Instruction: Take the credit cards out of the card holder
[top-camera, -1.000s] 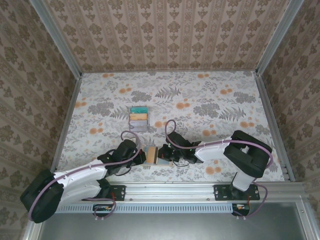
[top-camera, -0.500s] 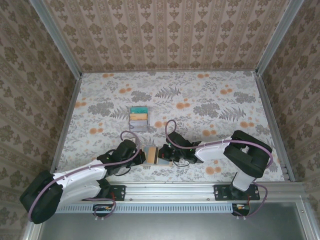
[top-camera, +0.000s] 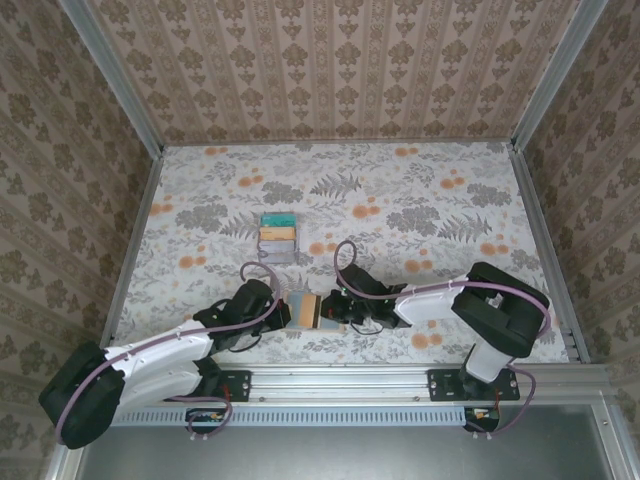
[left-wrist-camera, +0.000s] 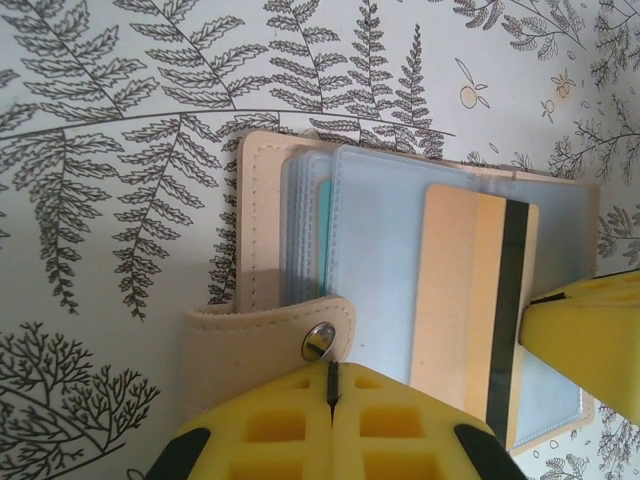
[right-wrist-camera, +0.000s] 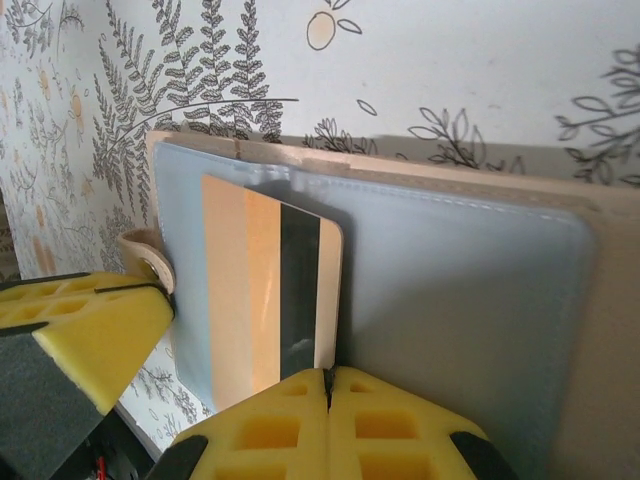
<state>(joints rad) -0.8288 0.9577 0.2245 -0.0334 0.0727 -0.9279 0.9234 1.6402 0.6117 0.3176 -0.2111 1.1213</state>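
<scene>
My 2 arms are reaching low across the floral surface (top-camera: 420, 200), coming in toward each other near the front edge. My left arm is stretching in from the left with its wrist dropped close to the surface, and my right arm is folding back from the right with its elbow raised. Both wrists are pointing at the card holder (left-wrist-camera: 262, 220), which is lying open between them, grey-blue side up.

My left end effector (left-wrist-camera: 330, 385) is clamped tight. Its yellow fingers are pressing together on the tan strap (left-wrist-camera: 250, 345) of the card holder, just below the metal snap (left-wrist-camera: 318, 341). From that wrist I'm seeing the clear sleeves fanned beside the tan edge, with a sliver of teal inside them.

My right end effector (right-wrist-camera: 327, 385) is closed too, pinching the near edge of an orange card (right-wrist-camera: 250, 290) with a black stripe. That card is lying on the clear sleeve, partly out of its pocket.

Farther out, 3 loose cards (top-camera: 277, 238) in teal, yellow and grey are sitting overlapped in a short row, well apart from the holder.
</scene>
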